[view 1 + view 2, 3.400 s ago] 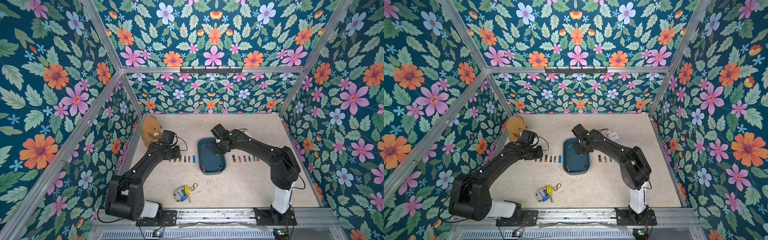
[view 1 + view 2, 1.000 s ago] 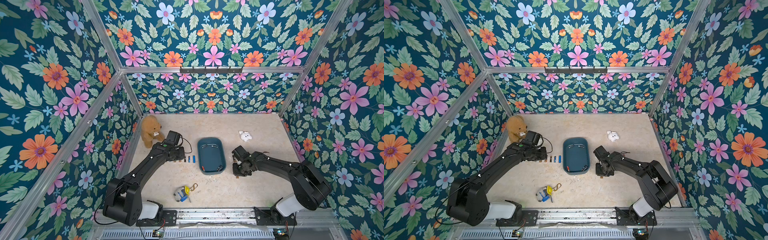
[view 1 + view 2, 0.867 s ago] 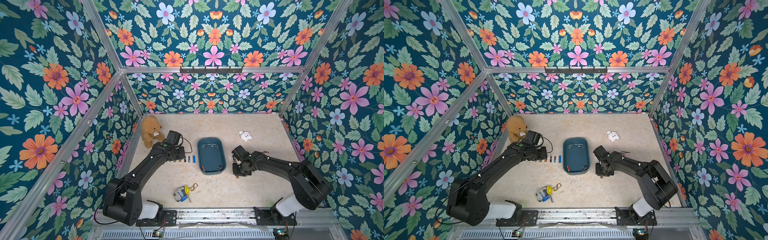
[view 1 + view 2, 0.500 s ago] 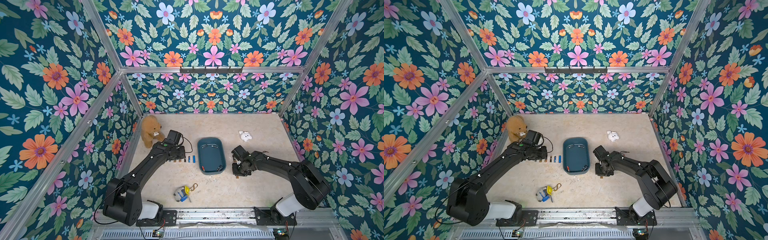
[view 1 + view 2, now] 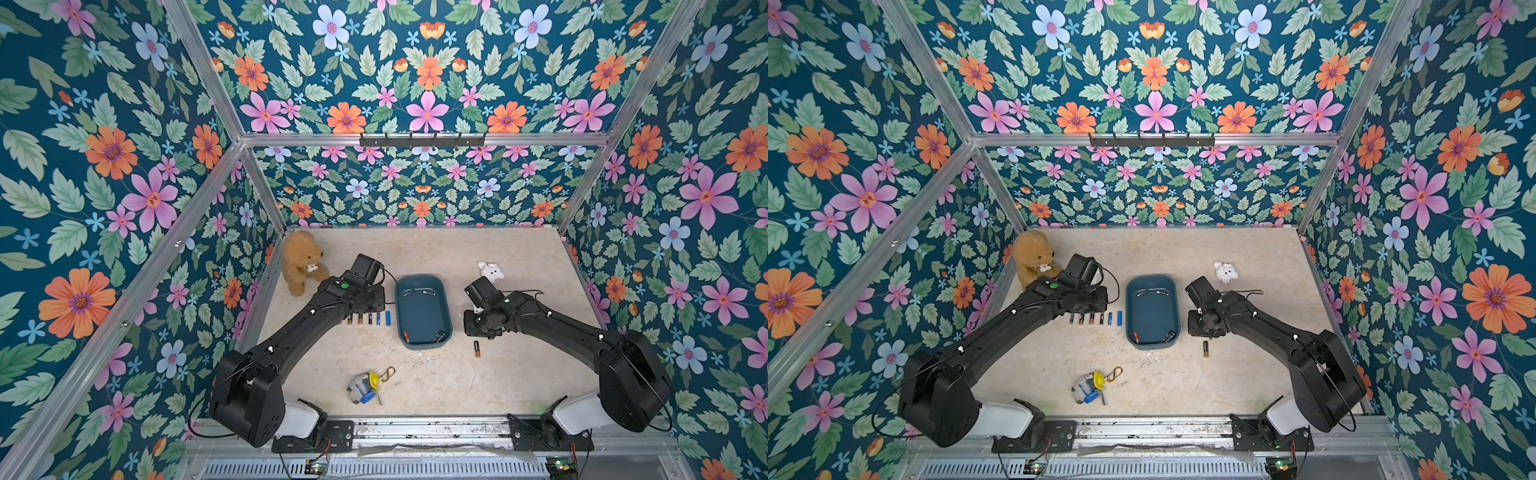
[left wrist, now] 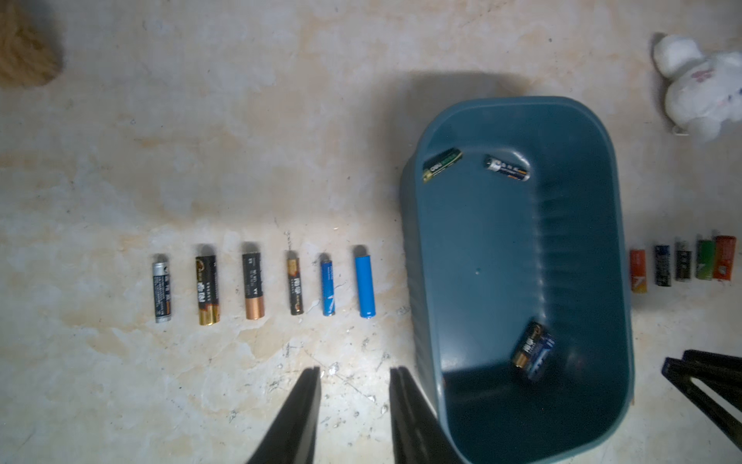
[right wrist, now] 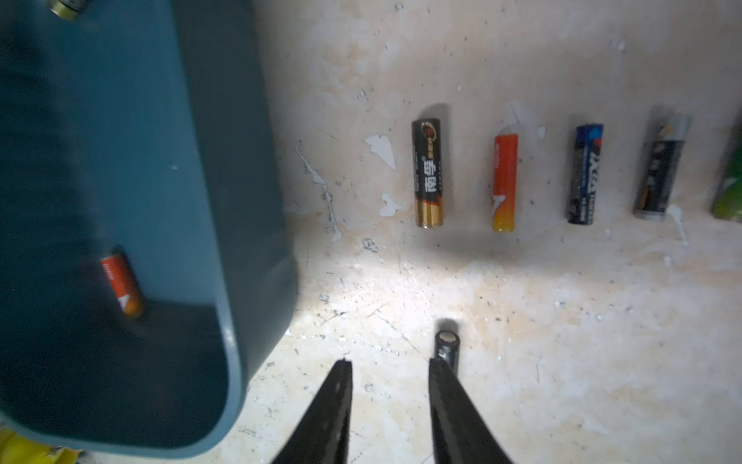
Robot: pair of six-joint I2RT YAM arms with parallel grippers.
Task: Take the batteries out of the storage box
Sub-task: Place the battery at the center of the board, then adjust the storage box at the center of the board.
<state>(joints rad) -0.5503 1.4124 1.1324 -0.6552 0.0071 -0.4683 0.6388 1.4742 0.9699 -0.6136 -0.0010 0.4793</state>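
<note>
Both claws are hanging low over the worktop (image 5: 457,382), flanking the storage box (image 5: 422,316), gripping nothing.
L claw (image 6: 355,369) is standing narrowly parted, slim black tapered fingers w/ nothing btwn. R claw (image 7: 390,361) is showing a similar narrow gap; a lone batt (image 7: 447,349), black cylinder, is lying just beside one fingertip, outside the gap. The box is smooth teal plastic w/ rounded corners & a faintly ribbed inner wall. Some batteries are lying loose inside: green-black one (image 6: 441,164) & blue one (image 6: 506,168) at far end, dark pair (image 6: 534,349) & orange one (image 7: 122,285) at near end. Six are lying parallel in the L row (image 6: 253,286), more in the R row (image 7: 505,182). The worktop is looking beige, marbled, chipped.
</note>
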